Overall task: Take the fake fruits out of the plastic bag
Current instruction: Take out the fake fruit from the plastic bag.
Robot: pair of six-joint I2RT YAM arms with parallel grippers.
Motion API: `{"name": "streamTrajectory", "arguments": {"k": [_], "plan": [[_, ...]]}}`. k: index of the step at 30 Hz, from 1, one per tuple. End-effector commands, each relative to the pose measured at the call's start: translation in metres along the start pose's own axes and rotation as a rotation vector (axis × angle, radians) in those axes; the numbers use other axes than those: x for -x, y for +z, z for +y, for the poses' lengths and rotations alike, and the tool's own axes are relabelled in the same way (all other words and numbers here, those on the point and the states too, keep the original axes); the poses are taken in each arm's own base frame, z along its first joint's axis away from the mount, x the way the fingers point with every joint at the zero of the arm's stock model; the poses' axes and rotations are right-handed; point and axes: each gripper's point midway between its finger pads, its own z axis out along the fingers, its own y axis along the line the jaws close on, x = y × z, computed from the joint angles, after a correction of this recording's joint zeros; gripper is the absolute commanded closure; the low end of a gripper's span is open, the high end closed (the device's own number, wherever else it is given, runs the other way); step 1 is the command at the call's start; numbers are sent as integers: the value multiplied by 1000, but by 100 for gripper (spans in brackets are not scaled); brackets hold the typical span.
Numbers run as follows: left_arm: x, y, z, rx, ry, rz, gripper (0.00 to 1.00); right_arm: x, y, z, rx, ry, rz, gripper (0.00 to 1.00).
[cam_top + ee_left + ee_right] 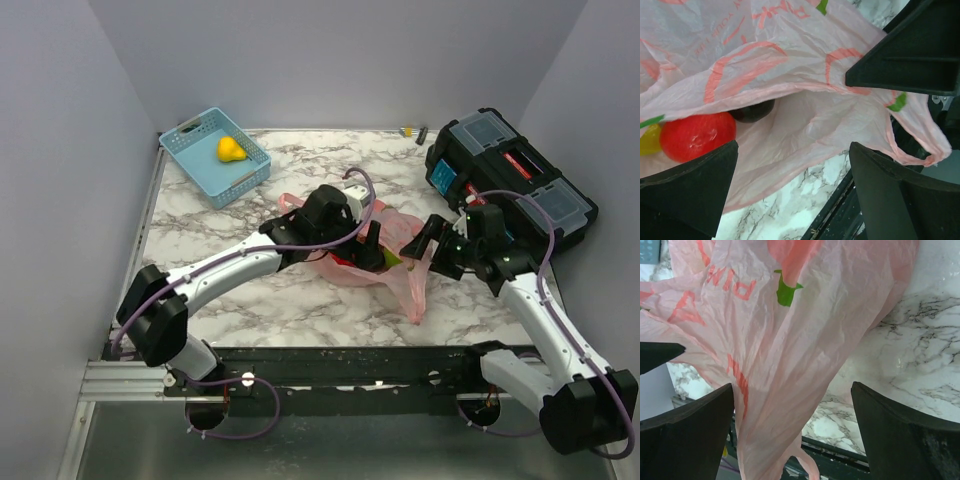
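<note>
The pink plastic bag (400,232) lies crumpled mid-table, one handle trailing toward the front. My left gripper (368,250) is open, hovering at the bag's mouth. In the left wrist view (795,200) its jaws stand wide apart and empty, and inside the bag (790,45) I see a red apple (697,135), a dark plum (752,111) and a yellow piece (650,139). My right gripper (432,250) is open at the bag's right side. In its wrist view (792,435) bag film (790,350) hangs between the wide-open jaws, not pinched. A yellow pear (231,149) sits in the basket.
A light blue slotted basket (190,160) stands at the back left. A black toolbox (510,175) lies at the back right, close behind my right arm. The table's black front rail (340,365) runs just in front of the bag. Small items (414,132) lie at the back edge.
</note>
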Motion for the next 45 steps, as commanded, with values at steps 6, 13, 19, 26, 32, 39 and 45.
{"name": "streamTrajectory", "arguments": {"k": [6,13,19,26,32,39,45], "plan": [[-60,39,8,-10,-75,123,24,13,24,-13,-81,-62,-56,28],[-157,31,33,78,-134,249,23,2,24,-16,-54,-60,-59,72],[-158,18,33,87,-158,220,21,-43,35,-8,100,-21,98,99],[-82,4,15,87,-73,64,19,-54,29,-10,138,-61,99,99],[-49,3,30,190,-19,10,19,-52,25,-7,148,-68,90,99],[-54,7,55,309,32,58,13,-54,24,-4,168,-75,96,99],[-65,3,41,210,-13,34,25,-53,24,-3,174,-81,94,99]]}}
